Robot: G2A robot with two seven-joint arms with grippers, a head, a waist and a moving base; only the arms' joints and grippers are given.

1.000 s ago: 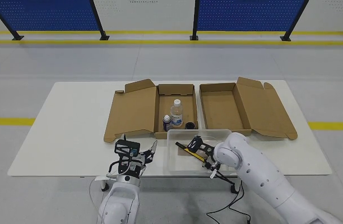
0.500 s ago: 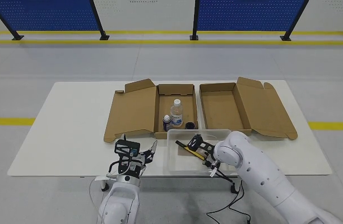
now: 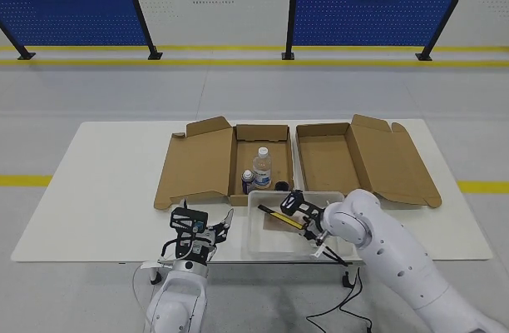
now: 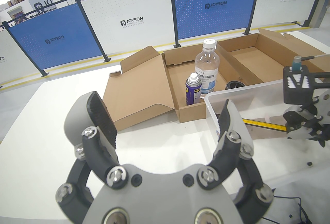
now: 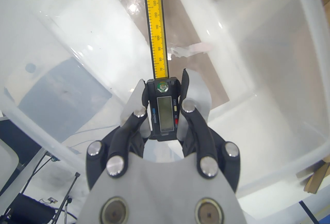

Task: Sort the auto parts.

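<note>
While the left gripper (image 4: 159, 103) has kept its place over the near edge of the surface (image 3: 105, 183), fingers spread wide with nothing between them, the right gripper (image 5: 162, 85) has risen a little inside the clear bin (image 3: 253, 233). It is pinched on the display body of the digital caliper (image 5: 154, 16), and the yellow beam sticks straight out ahead of it. From above, the caliper now lies nearer the bin's far wall than it did a second ago. It has not yet cleared the rim. This suggests the lift is only just under way. The left box (image 3: 260, 131) already holds a clear bottle (image 4: 207, 65), a spray can (image 4: 193, 88) and a black round part (image 4: 234, 85). The right box (image 3: 325, 162) shows a bare floor, so the caliper may be headed there.
</note>
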